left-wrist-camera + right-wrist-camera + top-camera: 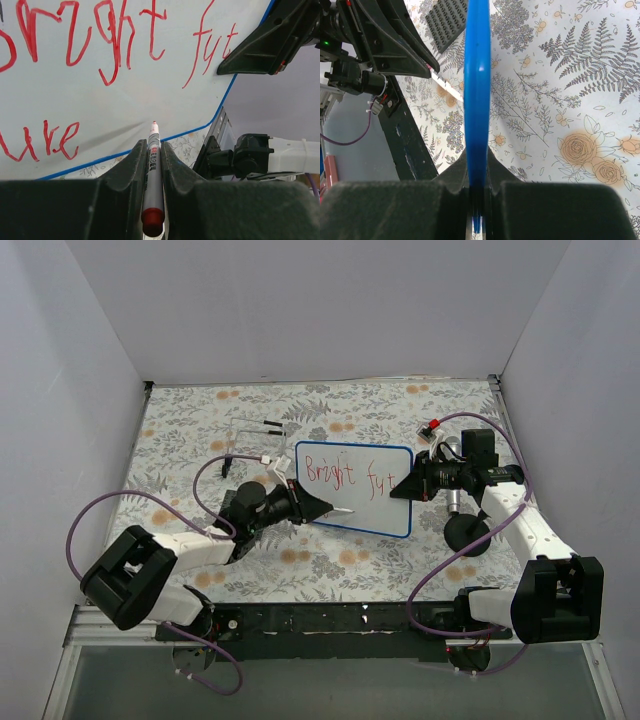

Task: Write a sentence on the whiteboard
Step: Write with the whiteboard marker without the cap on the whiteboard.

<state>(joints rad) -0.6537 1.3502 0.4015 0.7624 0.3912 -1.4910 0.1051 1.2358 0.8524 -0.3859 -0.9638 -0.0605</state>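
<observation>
the right gripper (405, 487) is clamped shut on the right edge of the whiteboard (370, 515), apparently holding it tilted up off the floral cloth (200, 430) so its face meets the left arm. the left gripper (325, 508) is closed around a red marker (154, 170), tip at the board's near part, ready to add to the sentence (340, 475). only the left wrist view shows "ure" on a second line. the right wrist view shows the blue rim (477, 75) edge-on and a studded plate (445, 20) beyond.
</observation>
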